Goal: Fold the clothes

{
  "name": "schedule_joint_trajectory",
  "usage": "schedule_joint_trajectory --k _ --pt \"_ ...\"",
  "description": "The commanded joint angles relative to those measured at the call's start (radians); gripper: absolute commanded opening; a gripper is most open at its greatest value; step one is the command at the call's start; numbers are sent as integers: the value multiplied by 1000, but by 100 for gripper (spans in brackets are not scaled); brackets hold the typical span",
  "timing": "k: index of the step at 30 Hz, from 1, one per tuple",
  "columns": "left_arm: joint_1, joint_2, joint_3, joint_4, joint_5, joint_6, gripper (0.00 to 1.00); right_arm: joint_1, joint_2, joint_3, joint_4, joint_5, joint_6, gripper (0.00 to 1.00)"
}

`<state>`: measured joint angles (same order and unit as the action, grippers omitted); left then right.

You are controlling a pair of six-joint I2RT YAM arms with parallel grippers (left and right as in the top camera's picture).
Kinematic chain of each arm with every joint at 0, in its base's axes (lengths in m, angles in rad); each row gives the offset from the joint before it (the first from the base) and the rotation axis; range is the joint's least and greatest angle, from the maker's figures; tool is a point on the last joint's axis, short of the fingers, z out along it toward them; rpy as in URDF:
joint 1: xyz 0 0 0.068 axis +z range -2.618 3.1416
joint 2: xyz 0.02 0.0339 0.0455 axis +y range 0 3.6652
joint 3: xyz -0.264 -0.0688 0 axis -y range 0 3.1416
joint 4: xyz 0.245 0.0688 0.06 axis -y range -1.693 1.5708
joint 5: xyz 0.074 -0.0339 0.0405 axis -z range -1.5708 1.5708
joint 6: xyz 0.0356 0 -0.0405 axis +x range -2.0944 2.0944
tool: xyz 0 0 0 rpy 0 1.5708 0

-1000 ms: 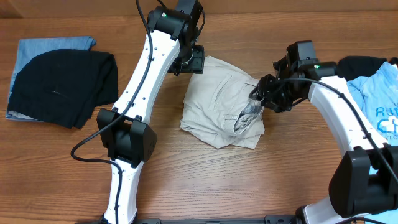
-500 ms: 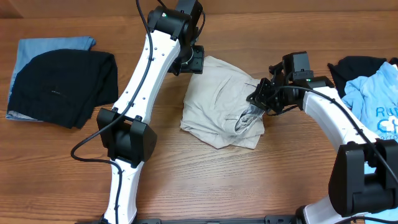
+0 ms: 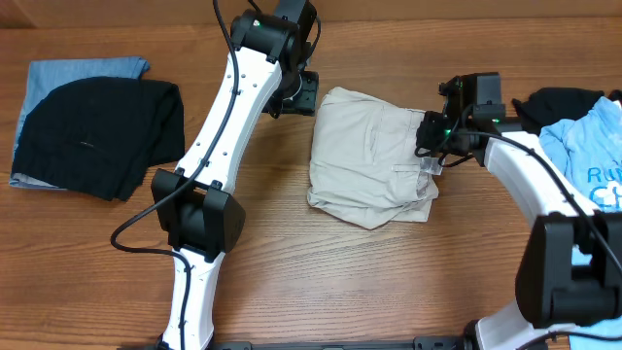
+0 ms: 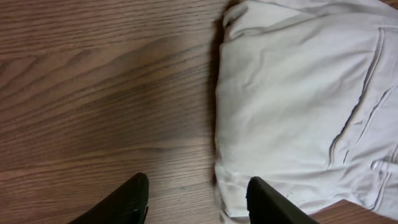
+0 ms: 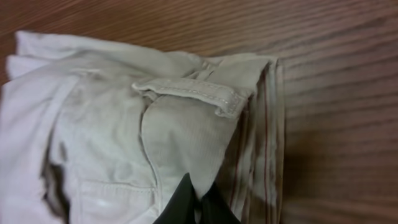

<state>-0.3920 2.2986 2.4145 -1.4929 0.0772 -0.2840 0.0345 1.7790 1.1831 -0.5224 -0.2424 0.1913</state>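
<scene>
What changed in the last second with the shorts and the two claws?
The right claw, shut on a fold, dragged the shorts to the robot's right. The left claw stayed open beside them, and the black garment did not move.

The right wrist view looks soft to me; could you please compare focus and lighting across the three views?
Right wrist: the shorts are sharp at the belt loop, blurred and washed out toward the left edge. Left wrist: fabric overexposed, the left end effector a dark silhouette. Overhead: even light, crisp.
</scene>
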Motion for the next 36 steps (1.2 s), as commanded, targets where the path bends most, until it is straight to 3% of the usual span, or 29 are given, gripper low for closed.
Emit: schedule_joint_trajectory --k 1,3,4,7,8,9,10,11,12,14,18,23,28,32,36 --pt "-1 -13 -4 3 -6 19 53 -1 81 -11 56 115 -13 4" --pt "-1 -13 -4 5 -7 19 53 -2 78 2 62 175 -13 4" --pt "-1 -13 -4 5 -6 24 54 -8 64 42 26 174 -13 10" --pt "-1 -13 -4 8 -6 36 55 -11 0 185 -127 168 -12 49" --pt "-1 -13 -4 17 -6 46 57 -11 -23 224 -183 142 -10 68" --pt "-2 -13 -4 32 -5 46 56 -11 -45 264 -267 64 -10 78" --pt "-3 -13 -4 47 4 58 44 -11 -71 300 -380 -50 -10 76" --pt "-3 -13 -4 76 50 95 28 -11 -87 304 -459 -159 -10 54" --pt "-3 -10 -4 126 134 146 13 -11 -82 300 -561 -232 -10 6" --pt "-5 1 -4 165 215 182 4 -3 -82 269 -596 -232 -10 4" --pt "-27 54 -5 251 381 254 4 4 -81 107 -556 -231 -10 4" --pt "-69 184 -5 351 396 254 4 1 -79 -167 -318 -209 109 4" --pt "-74 320 -5 447 386 254 4 2 -77 -338 -141 -32 300 4" --pt "-73 339 3 491 383 255 4 2 -80 -357 -120 -29 306 4" --pt "-72 286 188 438 383 254 4 2 -157 -218 -205 -160 184 4"
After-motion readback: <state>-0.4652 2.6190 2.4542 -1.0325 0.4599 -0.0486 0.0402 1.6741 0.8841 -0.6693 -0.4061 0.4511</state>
